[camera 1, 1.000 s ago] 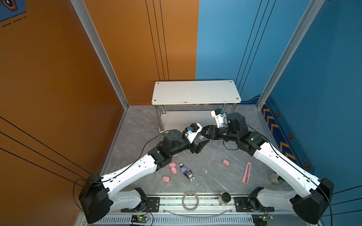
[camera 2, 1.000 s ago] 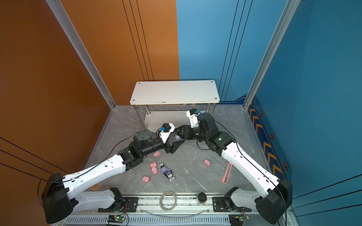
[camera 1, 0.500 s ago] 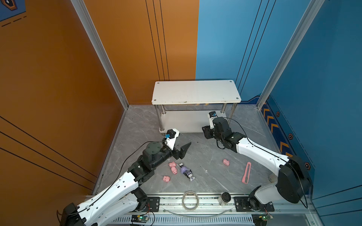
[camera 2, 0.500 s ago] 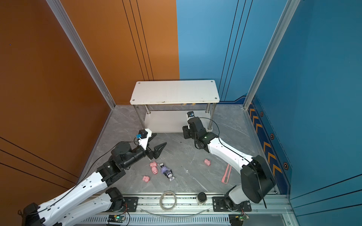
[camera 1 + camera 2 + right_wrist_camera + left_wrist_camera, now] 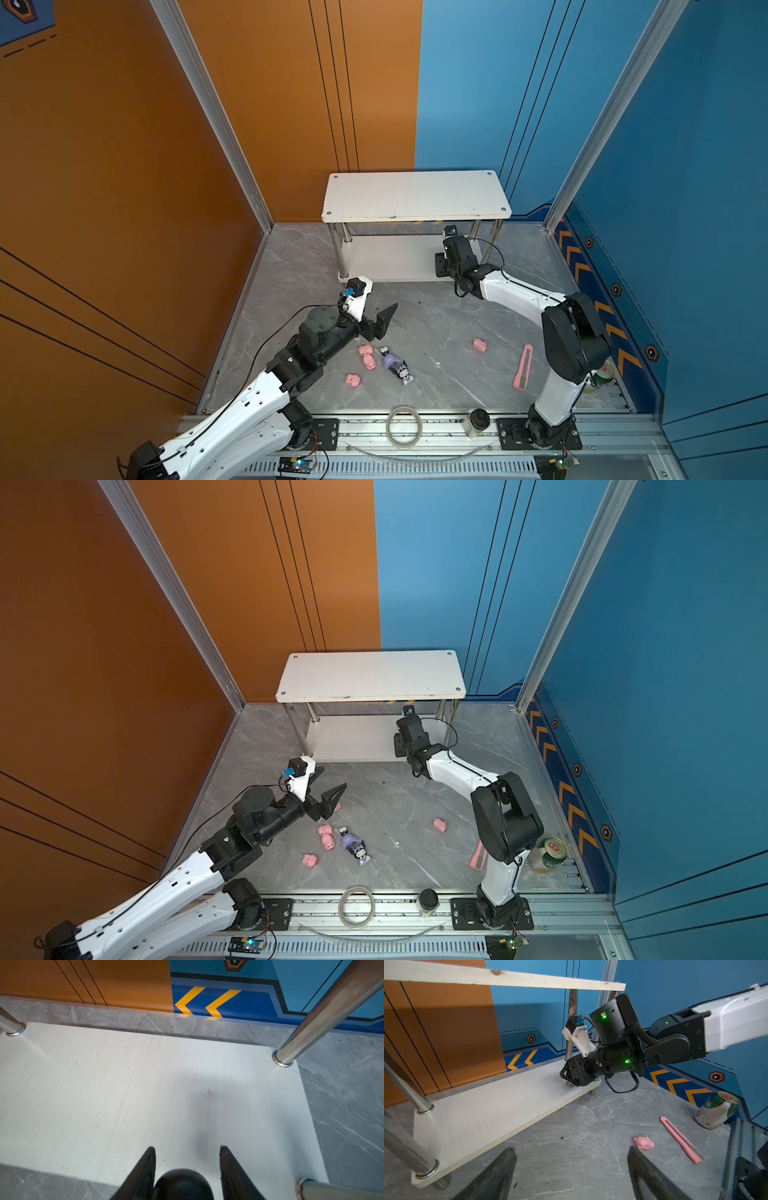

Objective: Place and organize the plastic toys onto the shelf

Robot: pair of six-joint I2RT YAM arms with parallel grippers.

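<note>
- The shelf (image 5: 415,195) stands at the middle of the desk's (image 5: 436,316) back edge.
- The right hand (image 5: 187,1147) sits low over the right front corner of the shelf's lower board (image 5: 488,1109). It is closed narrowly on a cartoon figure (image 5: 182,1184). The figure's black head shows between the fingers, and in the left wrist view its purple underside meets the board.
- The left hand (image 5: 333,777) is spread wide and holds nothing, above the desk left of centre, in front of the shelf.
- One pig (image 5: 337,806) lies just beside that hand's finger.
- Three pigs (image 5: 325,829) lie nearer the front edge, with purple figures (image 5: 397,365) lying flat beside them.
- A fifth pig (image 5: 480,345) lies apart, towards the right edge.
- A pink strip (image 5: 523,368) and a green can (image 5: 552,852) are by the right edge.
</note>
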